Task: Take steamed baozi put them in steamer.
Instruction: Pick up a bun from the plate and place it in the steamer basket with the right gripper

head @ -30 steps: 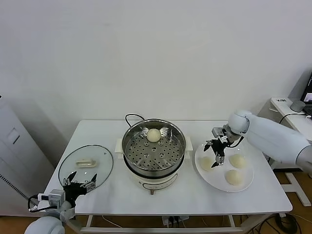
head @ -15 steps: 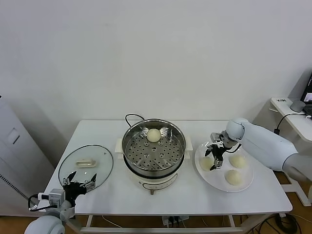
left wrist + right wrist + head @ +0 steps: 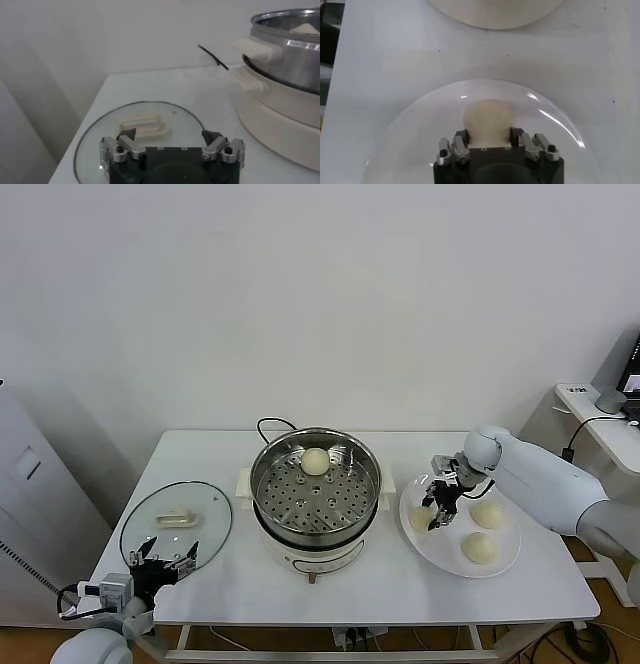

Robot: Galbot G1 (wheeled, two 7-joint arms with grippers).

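Near the left edge of the white plate [image 3: 441, 551], my right gripper [image 3: 436, 509] is shut on a cream-white baozi [image 3: 422, 518]. In the right wrist view the fingers press both sides of that baozi [image 3: 487, 119], which rests on the plate [image 3: 415, 135]. Two more baozi [image 3: 487, 513] [image 3: 478, 547] lie on the plate's right half. Another baozi [image 3: 315, 461] sits at the back of the perforated tray in the steamer [image 3: 300, 536]. My left gripper [image 3: 165, 556] stands open at the near left of the table, with nothing between its fingers [image 3: 125, 136].
A round glass lid [image 3: 176, 522] with a cream handle [image 3: 142, 125] lies flat left of the steamer [image 3: 287, 47], under the left gripper. A black cord [image 3: 270, 424] runs behind the pot. The table's front edge is close to the plate.
My right gripper came down around the left baozi on the plate and its fingers closed on it. The left arm has not moved.
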